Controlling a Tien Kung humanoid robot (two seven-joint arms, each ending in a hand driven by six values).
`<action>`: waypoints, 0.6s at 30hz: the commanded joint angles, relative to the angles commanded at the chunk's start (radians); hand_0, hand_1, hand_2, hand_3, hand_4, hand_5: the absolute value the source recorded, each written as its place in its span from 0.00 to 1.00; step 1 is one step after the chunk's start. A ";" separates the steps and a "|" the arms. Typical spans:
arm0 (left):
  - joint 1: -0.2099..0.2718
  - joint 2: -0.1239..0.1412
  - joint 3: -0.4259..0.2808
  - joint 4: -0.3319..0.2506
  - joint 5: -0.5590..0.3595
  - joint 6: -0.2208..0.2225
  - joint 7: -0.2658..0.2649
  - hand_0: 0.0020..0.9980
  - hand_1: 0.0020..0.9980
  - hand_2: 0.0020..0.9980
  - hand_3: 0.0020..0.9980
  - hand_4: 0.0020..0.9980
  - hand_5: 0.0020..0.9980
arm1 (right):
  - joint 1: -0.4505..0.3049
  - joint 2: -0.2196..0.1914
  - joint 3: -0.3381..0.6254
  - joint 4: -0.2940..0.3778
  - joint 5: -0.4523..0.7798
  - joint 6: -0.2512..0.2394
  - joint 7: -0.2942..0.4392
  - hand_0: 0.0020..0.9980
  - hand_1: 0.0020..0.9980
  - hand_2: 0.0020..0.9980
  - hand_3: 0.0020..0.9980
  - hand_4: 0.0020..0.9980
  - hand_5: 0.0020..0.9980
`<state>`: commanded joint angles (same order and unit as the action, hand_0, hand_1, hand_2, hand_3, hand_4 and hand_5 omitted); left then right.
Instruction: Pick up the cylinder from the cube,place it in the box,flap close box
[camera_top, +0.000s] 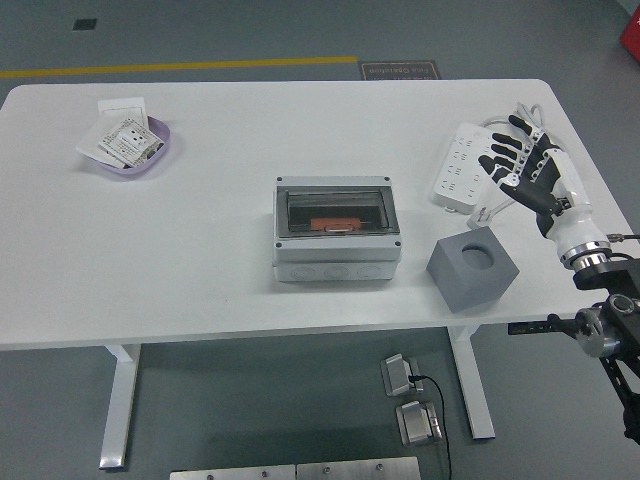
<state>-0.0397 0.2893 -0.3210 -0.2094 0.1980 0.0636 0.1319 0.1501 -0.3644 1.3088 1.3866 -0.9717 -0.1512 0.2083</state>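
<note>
A grey box with a dark see-through flap lies at the table's middle; the flap lies down over it and something orange shows through. To its right stands a grey cube with a round hole in its top face. No cylinder shows on the cube. My right hand hovers beyond the cube at the right, over the white power strip, fingers spread and holding nothing. The left arm is out of view.
A purple bowl with paper packets sits at the far left, a white card behind it. The power strip's cable coils near the right edge. Below the table are floor sockets.
</note>
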 joint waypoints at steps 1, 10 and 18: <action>0.001 0.001 0.002 0.000 -0.001 0.000 0.000 0.63 0.65 0.60 0.62 0.64 0.18 | -0.003 -0.001 0.008 -0.003 0.002 -0.002 0.002 0.87 0.82 0.79 0.89 0.88 0.25; 0.006 0.004 -0.004 0.002 0.000 -0.001 0.000 0.63 0.65 0.60 0.62 0.64 0.18 | -0.029 -0.008 0.059 -0.030 0.032 -0.011 0.018 0.85 0.79 0.76 0.85 0.90 0.30; 0.005 0.003 -0.010 0.001 0.000 -0.001 0.000 0.63 0.65 0.60 0.62 0.64 0.18 | -0.046 -0.008 0.090 -0.042 0.057 -0.017 0.029 0.82 0.73 0.71 0.77 0.93 0.43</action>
<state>-0.0349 0.2927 -0.3307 -0.2083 0.1976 0.0627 0.1316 0.1044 -0.3726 1.3983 1.3446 -0.9150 -0.1680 0.2374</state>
